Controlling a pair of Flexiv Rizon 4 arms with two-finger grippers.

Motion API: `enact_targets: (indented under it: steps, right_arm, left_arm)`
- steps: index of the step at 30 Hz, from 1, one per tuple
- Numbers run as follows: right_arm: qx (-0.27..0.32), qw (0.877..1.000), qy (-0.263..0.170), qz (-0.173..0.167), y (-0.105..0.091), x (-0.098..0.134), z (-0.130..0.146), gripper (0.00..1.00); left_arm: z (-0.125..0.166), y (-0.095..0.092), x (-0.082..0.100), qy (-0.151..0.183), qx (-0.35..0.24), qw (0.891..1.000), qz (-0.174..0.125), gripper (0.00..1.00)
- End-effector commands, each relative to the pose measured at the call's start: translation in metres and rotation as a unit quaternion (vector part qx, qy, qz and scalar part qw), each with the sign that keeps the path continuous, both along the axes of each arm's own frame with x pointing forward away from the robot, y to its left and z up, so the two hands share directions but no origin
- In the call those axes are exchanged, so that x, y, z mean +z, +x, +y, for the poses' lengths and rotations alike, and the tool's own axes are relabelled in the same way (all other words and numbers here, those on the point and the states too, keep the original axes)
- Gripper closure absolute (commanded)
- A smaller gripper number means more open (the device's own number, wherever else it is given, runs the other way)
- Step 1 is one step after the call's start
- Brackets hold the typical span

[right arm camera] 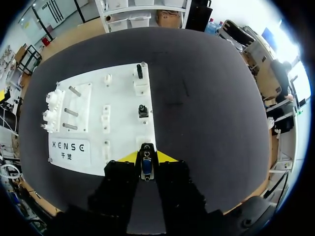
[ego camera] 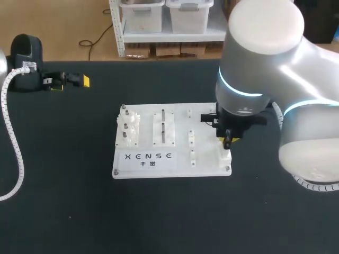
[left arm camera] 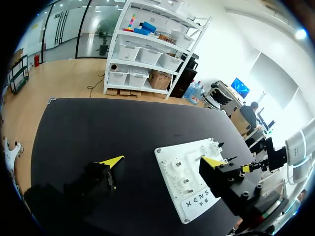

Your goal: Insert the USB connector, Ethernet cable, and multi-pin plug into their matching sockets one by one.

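The white socket board [ego camera: 159, 168] lies mid-table. My right gripper [ego camera: 228, 139] hangs over its right front corner, above a white socket block [ego camera: 224, 155]. In the right wrist view the right gripper [right arm camera: 146, 156] is shut on a small metal-faced multi-pin plug [right arm camera: 146, 165], standing between its yellow tips just short of the board's near edge [right arm camera: 118, 164]. Two black connectors [right arm camera: 142, 110] [right arm camera: 139, 72] sit on the board ahead of it. My left gripper [ego camera: 71, 81] rests at the far left of the table, away from the board. It is open [left arm camera: 162, 161] and holds nothing.
Gears and pegs [ego camera: 128, 127] stand on the board's left part, with upright pins [ego camera: 163, 126] in the middle. A white coiled cable [ego camera: 13, 143] runs down the table's left side. Bare black tabletop [ego camera: 169, 217] surrounds the board.
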State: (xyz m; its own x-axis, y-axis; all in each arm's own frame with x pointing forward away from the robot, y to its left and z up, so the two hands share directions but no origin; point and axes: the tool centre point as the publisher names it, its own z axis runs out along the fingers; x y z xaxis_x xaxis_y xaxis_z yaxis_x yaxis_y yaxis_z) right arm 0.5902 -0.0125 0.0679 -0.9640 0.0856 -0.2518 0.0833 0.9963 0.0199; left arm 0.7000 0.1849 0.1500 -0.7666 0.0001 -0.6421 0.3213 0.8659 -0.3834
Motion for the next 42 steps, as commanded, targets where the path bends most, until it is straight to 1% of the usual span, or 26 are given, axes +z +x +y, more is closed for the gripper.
enact_targets:
  steps: [1,17,32,42]
  right_arm:
    - [0.001,1.0,0.0,0.003,-0.001,-0.003,0.003,1.0]
    - [-0.009,1.0,-0.005,0.005,-0.001,-0.007,-0.003,1.0]
    - [-0.003,1.0,0.006,-0.003,0.006,0.004,0.002,1.0]
    - [-0.002,1.0,0.003,-0.001,0.006,0.003,0.001,1.0]
  left_arm:
    - [0.0,0.0,0.0,0.0,0.0,1.0,0.0,0.0]
    - [0.0,0.0,0.0,0.0,0.0,1.0,0.0,0.0]
    - [0.0,0.0,0.0,0.0,0.0,1.0,0.0,0.0]
    - [0.0,0.0,0.0,0.0,0.0,1.0,0.0,0.0]
